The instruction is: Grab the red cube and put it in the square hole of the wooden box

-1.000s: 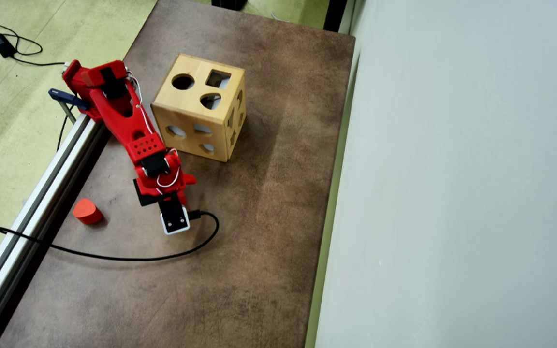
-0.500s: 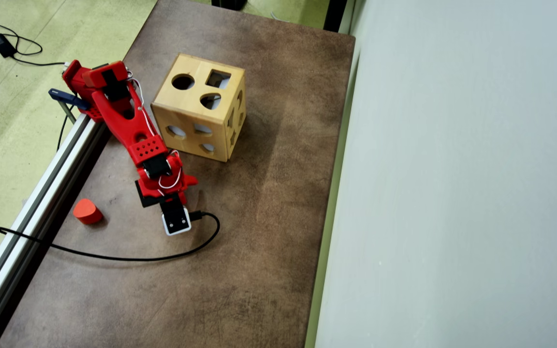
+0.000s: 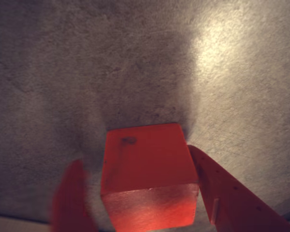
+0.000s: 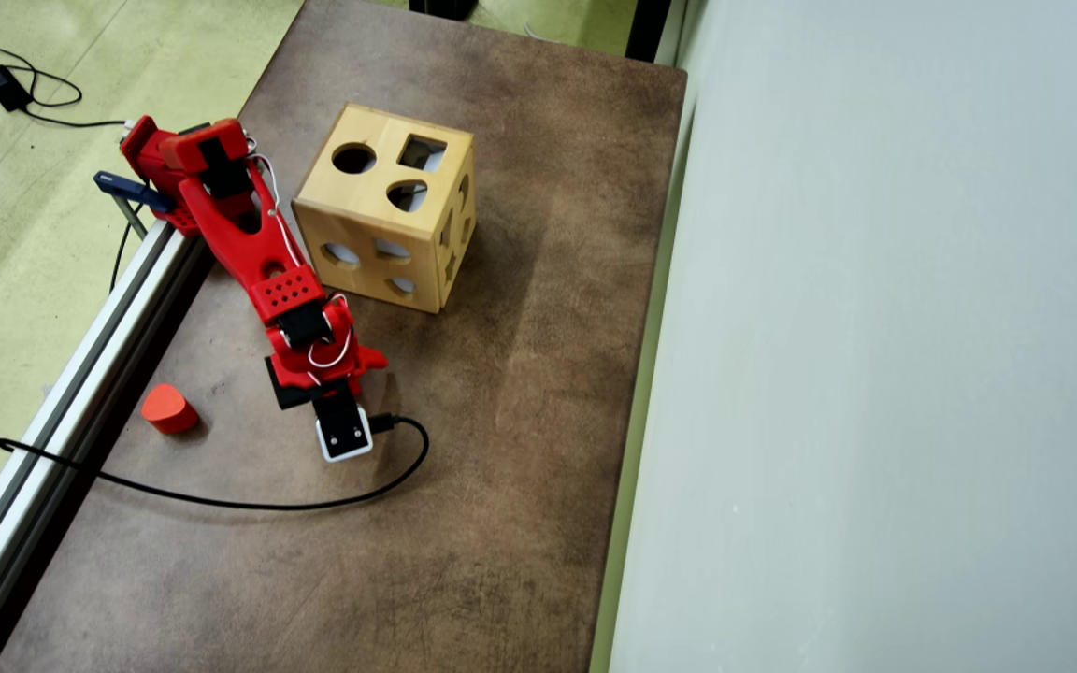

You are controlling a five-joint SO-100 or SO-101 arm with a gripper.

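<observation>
In the wrist view the red cube sits on the brown table between my red fingers. My gripper is open around it. The right finger lies against the cube's right side. The left finger is blurred and stands a little apart from the cube's left side. In the overhead view the red arm reaches down over the table and hides the cube and the jaws. The wooden box stands just beyond the arm, with its square hole in the top face.
A red rounded block lies on the table left of the wrist. A black cable loops across the table from the wrist camera. A metal rail runs along the table's left edge. A grey wall borders the right side.
</observation>
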